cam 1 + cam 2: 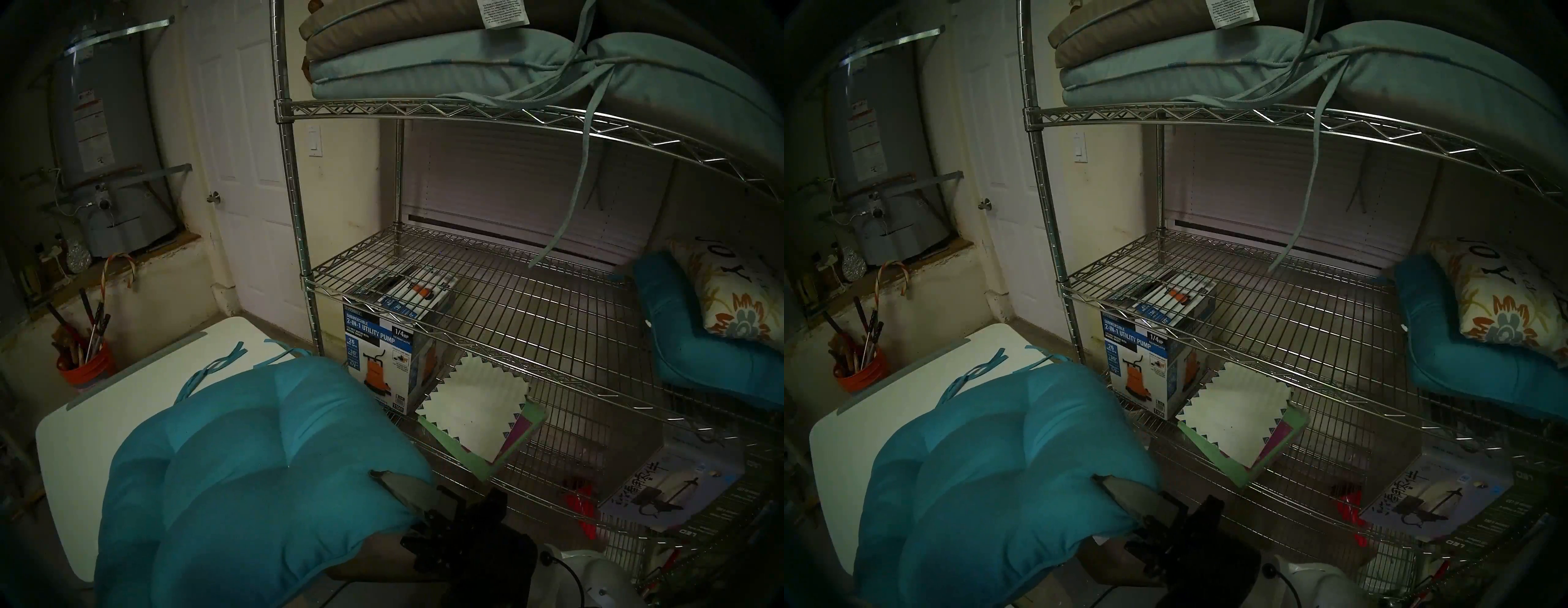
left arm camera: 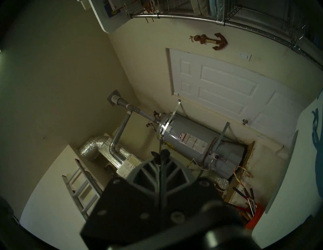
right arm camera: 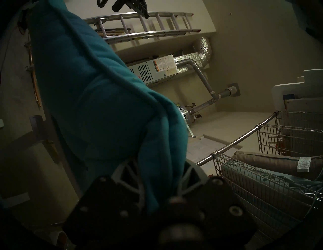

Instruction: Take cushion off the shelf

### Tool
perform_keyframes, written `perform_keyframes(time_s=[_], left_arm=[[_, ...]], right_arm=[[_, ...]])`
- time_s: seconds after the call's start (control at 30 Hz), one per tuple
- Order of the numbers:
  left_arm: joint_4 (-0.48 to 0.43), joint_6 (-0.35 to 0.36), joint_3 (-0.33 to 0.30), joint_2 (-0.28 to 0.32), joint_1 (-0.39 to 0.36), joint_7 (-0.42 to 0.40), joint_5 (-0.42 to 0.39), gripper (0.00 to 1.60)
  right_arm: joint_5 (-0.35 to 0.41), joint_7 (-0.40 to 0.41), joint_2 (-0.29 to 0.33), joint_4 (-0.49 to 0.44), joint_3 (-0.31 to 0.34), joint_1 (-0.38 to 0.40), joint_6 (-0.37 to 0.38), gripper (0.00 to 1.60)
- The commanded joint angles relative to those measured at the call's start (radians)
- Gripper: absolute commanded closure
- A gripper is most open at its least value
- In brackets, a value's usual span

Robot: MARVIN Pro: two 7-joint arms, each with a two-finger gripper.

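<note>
A dim garage: the shelf (image 1: 488, 305) stands right of the right tool (image 1: 392, 488), the white bench (image 1: 140, 382) left. The tool pinches one corner of the cushion (image 1: 237, 458), which sags over the bench; it may slip free. The left tool (image 2: 161, 155) is closed, empty.

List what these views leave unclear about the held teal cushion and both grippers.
- Cushion: the head views cut off its lower end, so whether it rests on the white table is unclear.
- Right gripper: the cushion's fabric hides its fingertips in the wrist view.
- Left gripper: outside both head views; shut on nothing in its own view.
</note>
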Motion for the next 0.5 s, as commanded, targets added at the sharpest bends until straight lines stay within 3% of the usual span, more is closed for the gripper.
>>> perform_keyframes(time_s=[0.0,0.03,0.07,0.17,0.23,0.27,0.3,0.33,0.47], left_arm=[[-0.036,-0.002,-0.001,0.0,0.01,-0.008,-0.019,1.14],[-0.039,-0.003,0.001,0.0,0.01,-0.012,-0.02,1.0],[-0.041,-0.003,0.002,0.0,0.01,-0.014,-0.021,0.97],[-0.048,-0.005,0.006,0.0,0.01,-0.021,-0.024,0.99],[-0.05,-0.007,0.006,0.0,0.01,-0.026,-0.028,0.76],[-0.05,-0.008,0.006,0.0,0.01,-0.028,-0.029,0.48],[-0.05,-0.009,0.007,0.0,0.01,-0.03,-0.029,0.33],[-0.05,-0.01,0.008,0.0,0.01,-0.032,-0.03,0.01],[-0.045,-0.02,0.012,0.0,0.01,-0.039,-0.03,0.0]], right_arm=[[0.004,-0.035,0.027,-0.007,-0.063,0.083,-0.002,1.6],[0.004,-0.036,0.032,-0.004,-0.07,0.09,0.0,1.6],[0.003,-0.036,0.038,-0.002,-0.075,0.096,0.002,1.6],[-0.002,-0.039,0.056,0.011,-0.094,0.117,0.009,1.6],[-0.006,-0.043,0.065,0.021,-0.108,0.131,0.017,1.6],[-0.007,-0.045,0.069,0.025,-0.114,0.138,0.021,1.6],[-0.009,-0.046,0.074,0.03,-0.12,0.145,0.023,1.6],[-0.011,-0.048,0.079,0.036,-0.128,0.153,0.029,1.6],[-0.018,-0.056,0.1,0.053,-0.154,0.179,0.044,1.6]])
